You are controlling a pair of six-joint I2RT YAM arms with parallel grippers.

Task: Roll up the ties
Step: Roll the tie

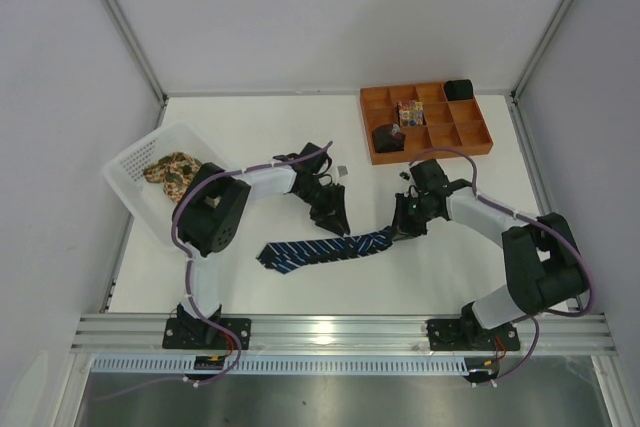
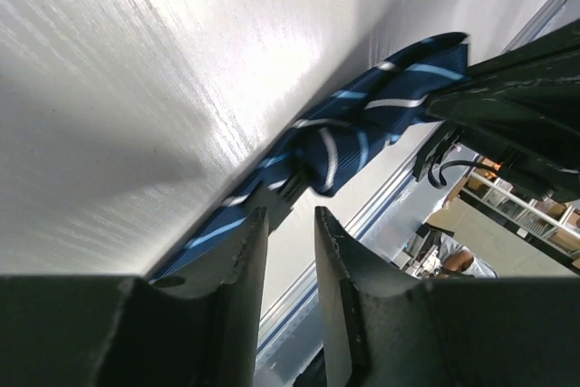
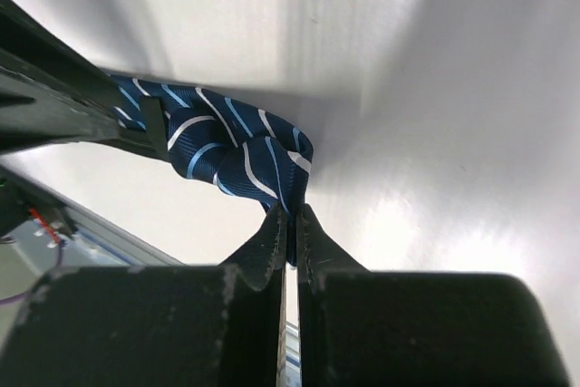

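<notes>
Navy striped tie point(image 1: 325, 247) lies across the tabletop point(image 1: 250, 127); my right hand point(image 3: 292, 217) pinches its bunched end, my left hand point(image 2: 290, 217) hovers slightly spread by its middle.

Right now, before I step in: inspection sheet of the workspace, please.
Surface: white table, navy tie lying mid-table.
Job's things: navy tie stretched flat, its right end bunched; floral tie heaped in the white basket.
Clutter: orange tray at far right, holding a dark bundle, another dark bundle and a colourful item.
Grippers: left gripper over the navy tie, jaws slightly apart, nothing between them; right gripper jaws shut on the tie's bunched end.
Cables: purple cable looped along each arm, off the tie.
Surroundings: white walls; aluminium rail at the near edge.
</notes>
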